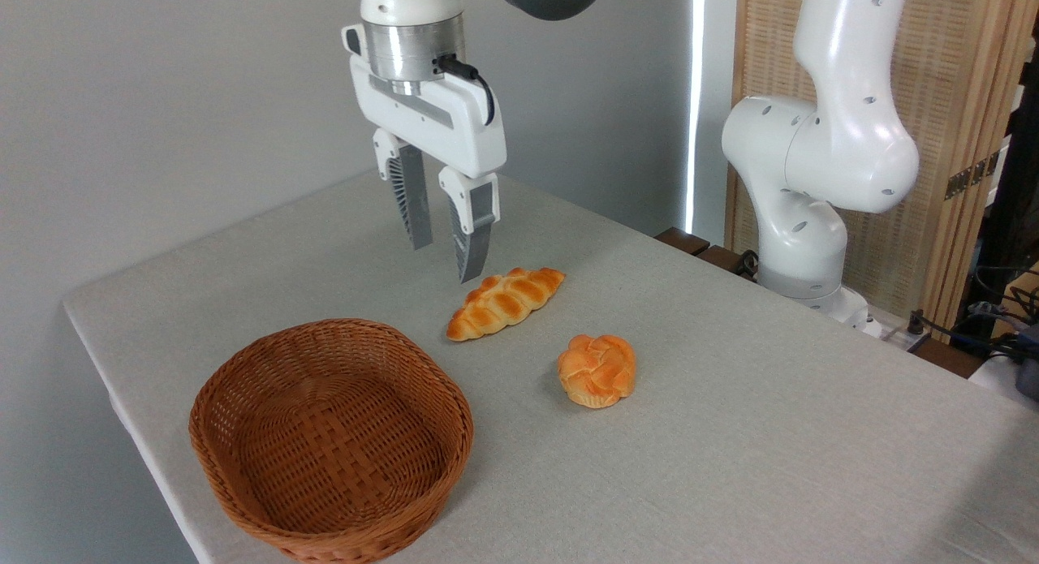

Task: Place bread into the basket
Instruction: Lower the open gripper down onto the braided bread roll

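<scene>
Hovering gripper [444, 262] empty; basket [243, 458] bottom cropped.

The arm [820, 142] is glossy white with rounded, bulging joints dotted with small dark screw holes. A brushed silver ring [412, 49] sits above the boxy white gripper [445, 260], and a black cable [471, 73] plugs into its side. Its two fingers [473, 239] are grey and ribbed, set in white mounts.
</scene>
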